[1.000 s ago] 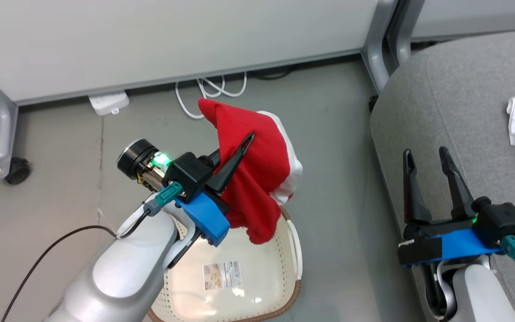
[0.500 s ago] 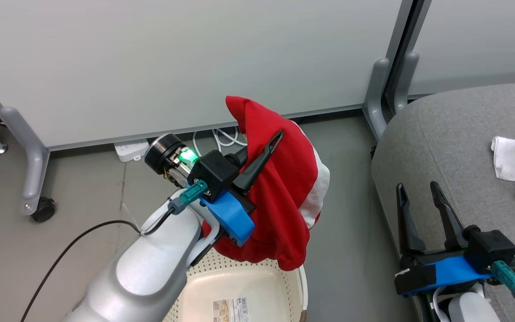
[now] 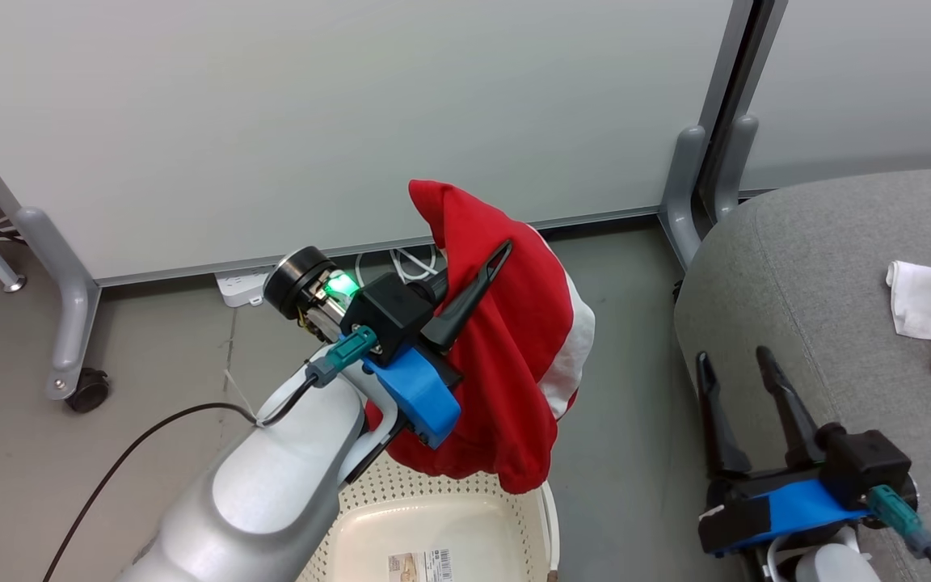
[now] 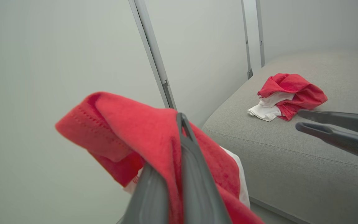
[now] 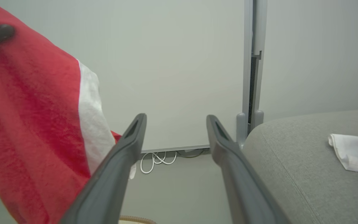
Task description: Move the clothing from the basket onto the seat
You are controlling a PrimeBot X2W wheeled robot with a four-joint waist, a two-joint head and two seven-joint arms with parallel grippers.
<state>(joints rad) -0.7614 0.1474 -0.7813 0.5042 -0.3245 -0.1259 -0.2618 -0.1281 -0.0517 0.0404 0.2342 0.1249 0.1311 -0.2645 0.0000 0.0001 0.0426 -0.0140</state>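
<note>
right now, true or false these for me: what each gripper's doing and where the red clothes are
1. The left gripper is shut on a red garment. True.
2. The right gripper grips clothing too. False: its jaws stand open with nothing between them.
3. A second garment, red and white, lies on the seat. True.
4. The red garment rests on the seat. False: it hangs in the air beside the seat, by the basket.
</note>
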